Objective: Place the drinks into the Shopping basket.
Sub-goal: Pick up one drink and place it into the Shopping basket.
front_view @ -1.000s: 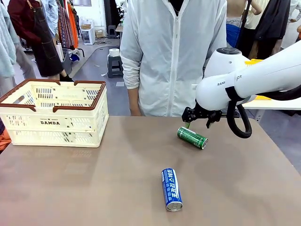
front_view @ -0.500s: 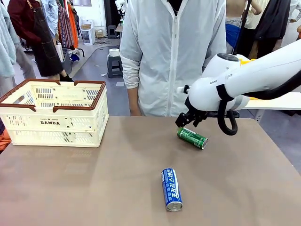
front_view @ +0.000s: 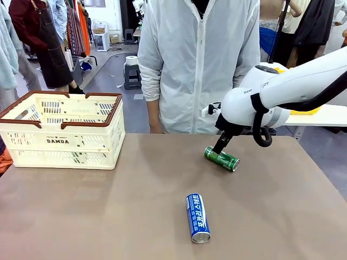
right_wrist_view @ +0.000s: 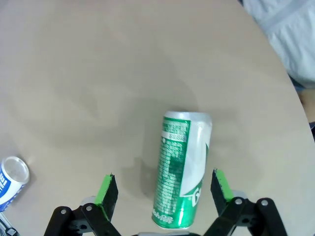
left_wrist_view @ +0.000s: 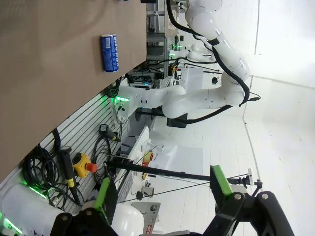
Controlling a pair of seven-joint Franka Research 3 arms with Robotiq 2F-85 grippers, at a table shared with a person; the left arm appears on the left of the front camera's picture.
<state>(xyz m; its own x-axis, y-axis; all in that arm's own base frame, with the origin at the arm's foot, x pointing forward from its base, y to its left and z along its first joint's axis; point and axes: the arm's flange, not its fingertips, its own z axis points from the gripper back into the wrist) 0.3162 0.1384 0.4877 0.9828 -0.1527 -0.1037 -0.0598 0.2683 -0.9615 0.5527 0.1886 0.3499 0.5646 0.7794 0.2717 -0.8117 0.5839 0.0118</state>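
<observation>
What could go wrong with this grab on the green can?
1. The green can lies on its side, off-centre under the open right gripper; the nearer pad may touch first and roll it away.
2. The Shopping basket stands far across the table, so a weak grip could drop it on the way.

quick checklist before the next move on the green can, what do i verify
1. Right hand open: ok, jaws stand wide apart.
2. Green can lined up: ok, it lies on its side on the table, below the jaws and touching neither.
3. Hand low enough to grip: cannot tell, the front view leaves the gap to the can unclear.
4. Blue can out of the way: ok, it lies apart, nearer the robot.
5. Basket ready: ok, upright with its top open, at the table's left.
</observation>
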